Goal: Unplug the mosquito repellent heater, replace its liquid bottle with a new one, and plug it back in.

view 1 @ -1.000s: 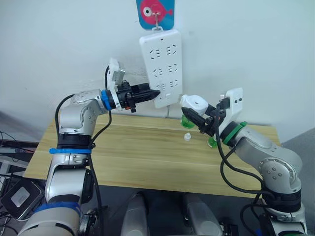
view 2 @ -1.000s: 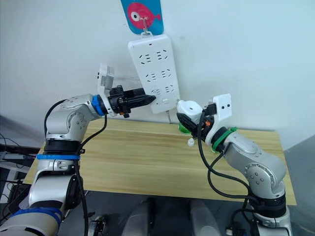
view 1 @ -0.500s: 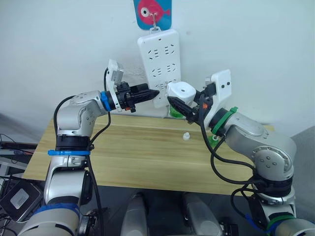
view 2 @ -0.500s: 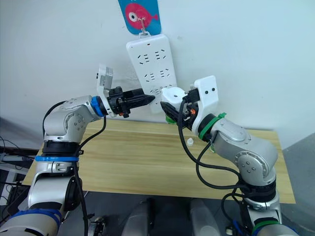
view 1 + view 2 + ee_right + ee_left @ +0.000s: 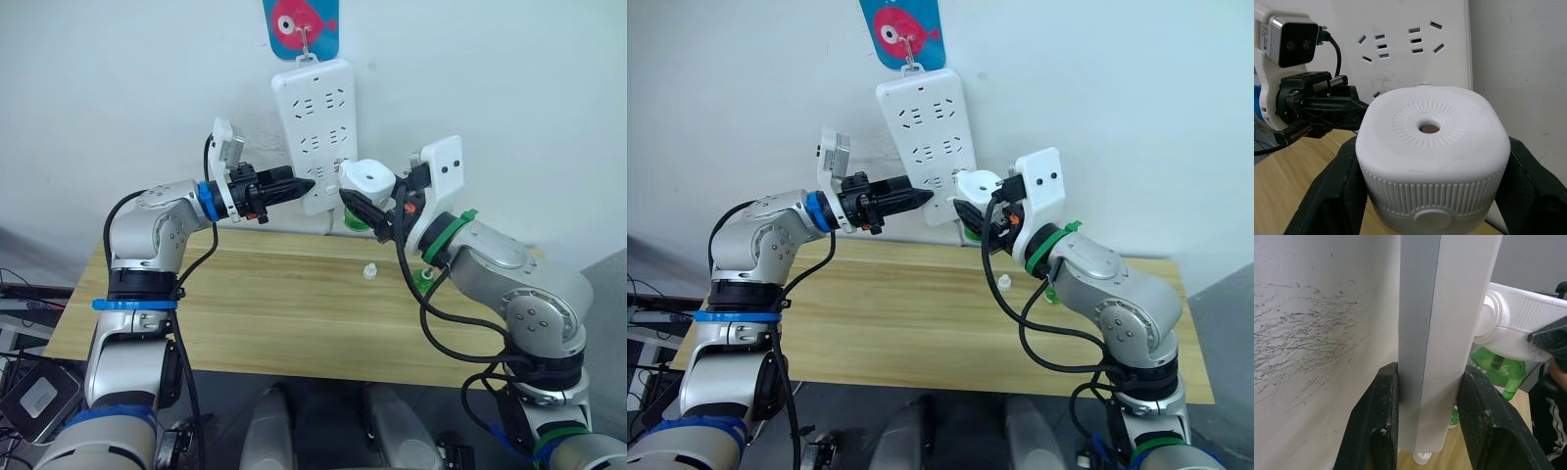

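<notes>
Left eye view: the right gripper [image 5: 367, 203] is clamped on the small white rounded plastic heater [image 5: 367, 179], a translucent green bottle [image 5: 1497, 368] beneath it, held against the tall white plastic power strip [image 5: 318, 127]. The left gripper [image 5: 302, 184] pinches the strip's edge.

A tall white plastic multi-socket power strip [image 5: 319, 132] hangs tilted on the white wall [image 5: 118, 88], its top hooked on a blue card with a pink fish picture [image 5: 301, 24]. The wall beside the strip carries fine grey scuff marks [image 5: 1298, 342]. Below stands a light wooden table [image 5: 265, 313] with a pale grain. A small whitish screw cap [image 5: 369, 271] lies on the tabletop, near its far edge.
</notes>
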Robot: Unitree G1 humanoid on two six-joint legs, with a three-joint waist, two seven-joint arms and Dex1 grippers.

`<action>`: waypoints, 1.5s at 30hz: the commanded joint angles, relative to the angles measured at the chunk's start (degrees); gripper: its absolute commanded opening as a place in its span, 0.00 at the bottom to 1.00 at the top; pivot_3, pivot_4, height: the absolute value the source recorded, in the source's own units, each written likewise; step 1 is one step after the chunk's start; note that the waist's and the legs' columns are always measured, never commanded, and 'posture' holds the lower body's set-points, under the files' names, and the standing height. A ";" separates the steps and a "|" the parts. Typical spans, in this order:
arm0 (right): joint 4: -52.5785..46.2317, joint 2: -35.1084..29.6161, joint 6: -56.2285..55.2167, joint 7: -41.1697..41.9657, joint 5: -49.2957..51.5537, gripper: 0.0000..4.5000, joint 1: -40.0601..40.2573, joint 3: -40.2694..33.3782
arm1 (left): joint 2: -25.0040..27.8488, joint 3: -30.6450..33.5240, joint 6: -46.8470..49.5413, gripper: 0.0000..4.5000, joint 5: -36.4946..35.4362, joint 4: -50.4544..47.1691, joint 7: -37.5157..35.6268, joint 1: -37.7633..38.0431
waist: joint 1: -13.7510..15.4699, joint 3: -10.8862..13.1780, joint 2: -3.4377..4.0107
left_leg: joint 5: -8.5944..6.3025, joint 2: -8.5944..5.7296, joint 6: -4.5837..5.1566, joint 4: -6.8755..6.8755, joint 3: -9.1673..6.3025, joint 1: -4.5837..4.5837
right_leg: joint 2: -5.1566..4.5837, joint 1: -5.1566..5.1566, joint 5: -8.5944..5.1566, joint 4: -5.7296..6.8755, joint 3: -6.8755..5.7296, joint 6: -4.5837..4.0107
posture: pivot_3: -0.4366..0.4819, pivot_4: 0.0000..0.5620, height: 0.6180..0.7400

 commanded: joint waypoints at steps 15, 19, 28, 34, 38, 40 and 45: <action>-1.51 -1.23 1.96 2.25 -1.10 0.68 0.21 -1.60 | 0.46 0.81 -0.08 0.28 -0.77 -1.59 0.03 -0.02 | 0.05 0.00 0.00 | 0.00 0.00 0.00 -0.03 0.00 0.00 | 0.00 0.00 0.00 -0.03 0.00 0.00 | 0.34 0.47 1.00; -2.21 -1.27 2.47 2.77 0.07 0.68 0.76 -2.92 | 0.51 0.80 -0.09 0.28 -0.72 -1.66 0.07 0.06 | 0.07 0.00 0.00 | 0.00 0.00 0.00 -0.04 0.00 -0.01 | 0.00 0.00 0.00 -0.04 0.00 0.00 | 0.34 0.47 1.00; -2.07 0.10 4.76 2.88 4.69 0.68 0.36 -7.26 | 0.71 0.82 -0.14 0.28 -0.72 -1.84 -0.01 0.22 | 0.06 0.01 0.00 | 0.00 -0.01 0.00 -0.05 0.00 -0.01 | 0.00 0.00 0.00 -0.05 0.00 0.00 | 0.34 0.48 1.00; -1.04 -0.30 4.18 3.51 3.38 0.68 -0.99 -6.27 | 0.65 0.76 -0.26 0.28 -0.67 -1.97 0.02 0.31 | 0.05 0.01 0.00 | 0.00 0.00 0.00 -0.07 0.00 -0.01 | 0.00 0.00 0.00 -0.08 0.00 0.00 | 0.34 0.48 1.00; -0.36 -0.08 3.42 3.90 1.17 0.68 -1.85 -4.19 | 0.62 0.67 -0.29 0.28 -0.62 -2.08 0.19 0.28 | 0.02 0.01 0.00 | 0.00 0.00 0.00 -0.07 0.01 -0.01 | 0.00 0.00 0.00 -0.08 0.01 0.00 | 0.35 0.48 1.00; -0.19 -0.29 3.11 4.23 0.20 0.68 -1.96 -3.35 | 0.70 0.69 -0.31 0.28 -0.61 -2.15 0.23 0.33 | 0.02 0.01 0.00 | 0.00 0.00 0.00 -0.07 0.00 -0.01 | 0.01 0.00 0.00 -0.08 0.00 0.00 | 0.35 0.48 1.00; 0.25 0.11 2.40 4.70 -1.42 0.68 -2.37 -2.52 | 0.70 0.68 -0.17 0.28 -0.66 -2.49 0.35 0.50 | 0.04 0.01 0.00 | 0.00 0.00 0.00 -0.08 0.01 -0.01 | 0.00 0.00 0.00 -0.09 0.01 0.01 | 0.35 0.48 1.00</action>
